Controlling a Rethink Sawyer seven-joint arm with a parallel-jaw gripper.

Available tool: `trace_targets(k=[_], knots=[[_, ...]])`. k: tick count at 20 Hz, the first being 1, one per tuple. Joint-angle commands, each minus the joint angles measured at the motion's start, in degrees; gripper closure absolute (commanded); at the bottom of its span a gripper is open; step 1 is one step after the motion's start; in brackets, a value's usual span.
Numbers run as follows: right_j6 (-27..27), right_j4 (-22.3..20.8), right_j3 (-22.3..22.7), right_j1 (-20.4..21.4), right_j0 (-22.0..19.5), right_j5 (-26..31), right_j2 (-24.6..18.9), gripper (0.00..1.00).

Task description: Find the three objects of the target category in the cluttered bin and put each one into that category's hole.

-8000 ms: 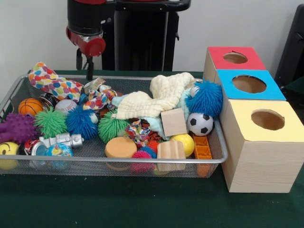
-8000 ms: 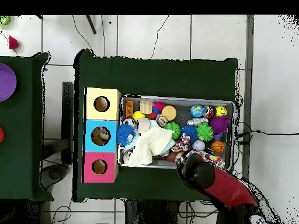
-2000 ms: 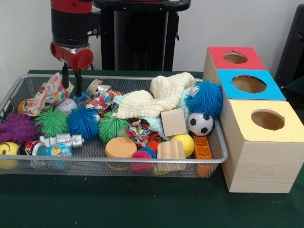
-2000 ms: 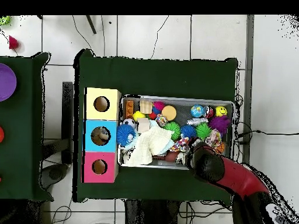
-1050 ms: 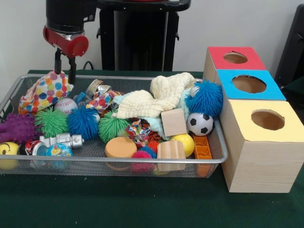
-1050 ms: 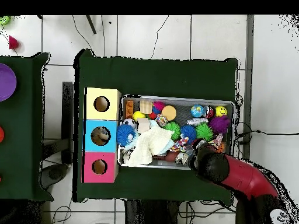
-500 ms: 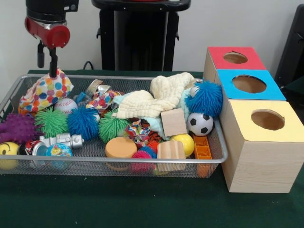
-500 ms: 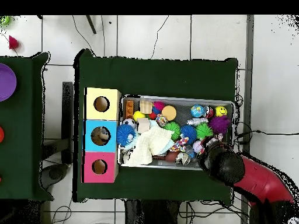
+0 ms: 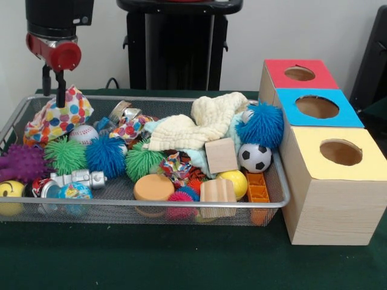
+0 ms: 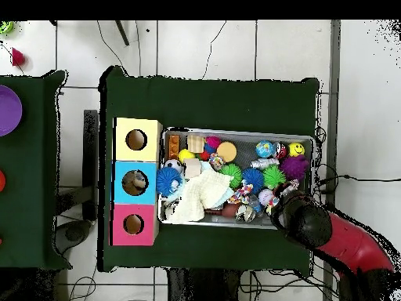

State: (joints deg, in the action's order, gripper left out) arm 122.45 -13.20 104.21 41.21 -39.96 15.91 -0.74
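My hand hangs at the upper left of the front view, over the far left corner of the wire bin, its two dark fingers open. The right one touches the peak of the spotted cloth, which is pulled up into a point; the cloth is not pinched. In the overhead view my arm comes in from the lower right and hides that corner of the bin.

Below the cloth lie a baseball, a green spiky ball and a blue spiky ball, with a purple spiky ball at the left edge. Along the near rim sit a smiley ball, a silver toy, an orange disc and a wooden block. A cream cloth is heaped at the centre, a second wooden block leaning below it, a soccer ball to its right and a big blue fuzzy ball against the right wall.

Right of the bin, on the green bench, stand three boxes touching in a row, each with a round hole on top: red farthest, blue in the middle, yellow nearest.
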Motion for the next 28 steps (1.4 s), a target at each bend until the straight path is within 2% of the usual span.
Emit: trace_targets(k=[1,11,18,25,28], knots=[[-0.1,-4.3,0.2,-5.2,-1.0,-4.4,-4.6,0.00],[0.5,-6.1,-1.2,-8.7,-1.6,-7.9,-4.6,0.00],[1.2,-7.3,-1.0,-8.1,0.3,-8.5,-2.7,0.00],[1.4,-9.0,-3.1,-9.9,2.1,-9.4,-0.4,0.00],[0.7,-10.5,-3.7,-10.4,2.3,-10.1,-0.6,0.00]])
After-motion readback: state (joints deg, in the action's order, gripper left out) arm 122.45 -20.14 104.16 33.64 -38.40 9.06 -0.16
